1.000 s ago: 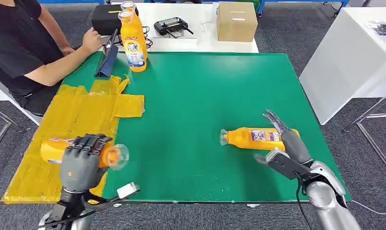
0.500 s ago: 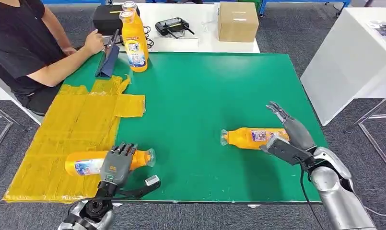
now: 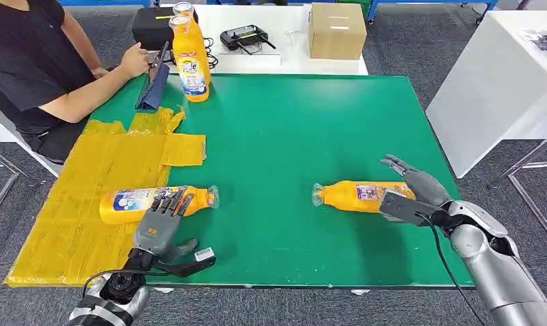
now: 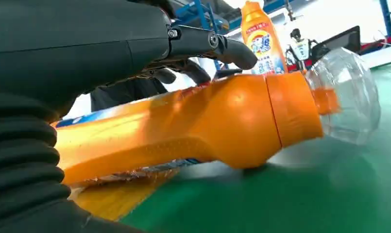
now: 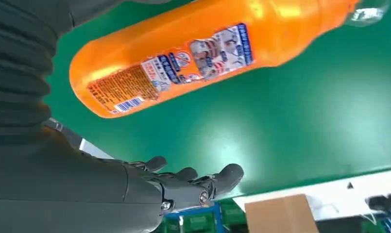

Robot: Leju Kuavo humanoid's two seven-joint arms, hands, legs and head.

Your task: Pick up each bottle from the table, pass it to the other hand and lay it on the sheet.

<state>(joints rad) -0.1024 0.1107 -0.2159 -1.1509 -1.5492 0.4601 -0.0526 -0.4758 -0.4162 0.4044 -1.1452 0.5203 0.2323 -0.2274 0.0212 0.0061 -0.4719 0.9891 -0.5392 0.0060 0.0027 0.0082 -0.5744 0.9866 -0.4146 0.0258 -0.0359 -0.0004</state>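
An orange bottle (image 3: 131,204) (image 4: 208,121) lies on its side across the edge of the yellow sheet (image 3: 100,163), its clear cap over the green table (image 3: 291,129). My left hand (image 3: 160,227) (image 4: 86,43) is just on its near side, fingers stretched over the bottle and thumb held away from it. A second orange bottle (image 3: 355,195) (image 5: 198,53) lies on the table at the right. My right hand (image 3: 413,193) (image 5: 135,189) is at its base with the fingers spread and nothing held. Two more orange bottles (image 3: 189,61) stand upright at the far left.
A person sits at the far left with a hand (image 3: 131,58) by a blue stand (image 3: 155,85). Behind the green table are a black case (image 3: 148,27), a controller (image 3: 246,37) and a cardboard box (image 3: 335,30). A white table (image 3: 501,75) stands to the right.
My left hand has laid its bottle down on the sheet, farther from the near edge, and its fingers have opened off it. My right hand has dropped slightly by the other bottle's base.
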